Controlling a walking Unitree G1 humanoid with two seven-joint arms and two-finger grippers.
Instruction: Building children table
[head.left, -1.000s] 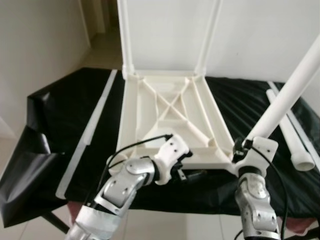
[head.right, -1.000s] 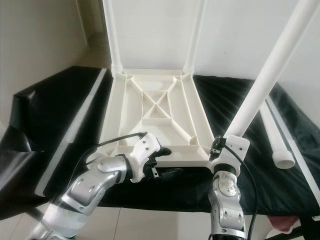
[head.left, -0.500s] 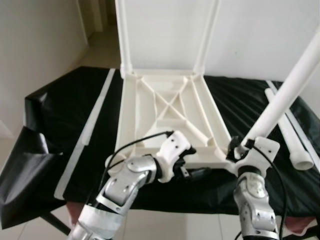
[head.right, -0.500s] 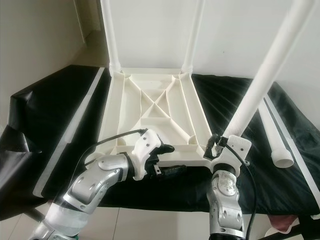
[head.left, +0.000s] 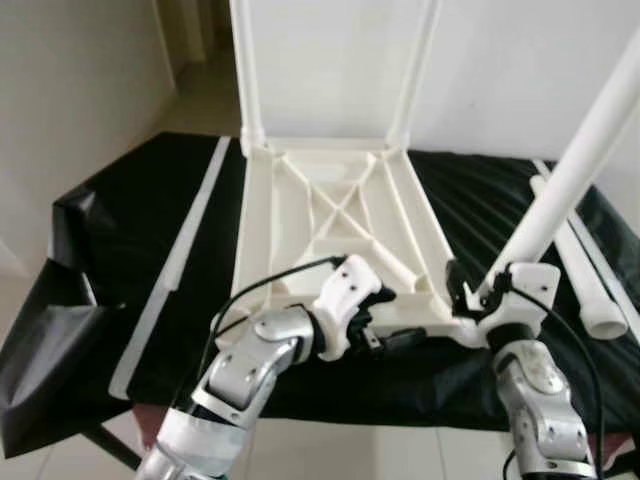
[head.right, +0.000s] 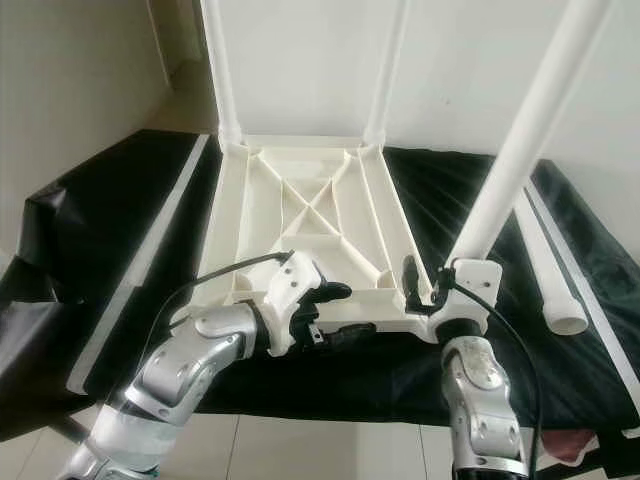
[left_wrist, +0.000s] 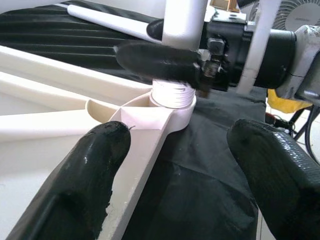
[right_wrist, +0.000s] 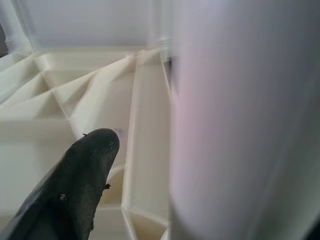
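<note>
At the near right corner socket (left_wrist: 172, 102) of the upturned tabletop (head.left: 330, 230) on the black-draped surface (head.left: 140, 240), the right hand (head.left: 478, 290) is open around the white leg (head.left: 575, 165) (threads partly seated), left hand (head.left: 385, 335) spread w/ nothing held: keep the leg plumb, twist w/o cross-threading.

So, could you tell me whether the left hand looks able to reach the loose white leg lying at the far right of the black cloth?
Probably not as things stand. The left hand sits open at the tabletop's near edge, and the right hand, open around the upright leg, stands between it and the loose leg.
</note>
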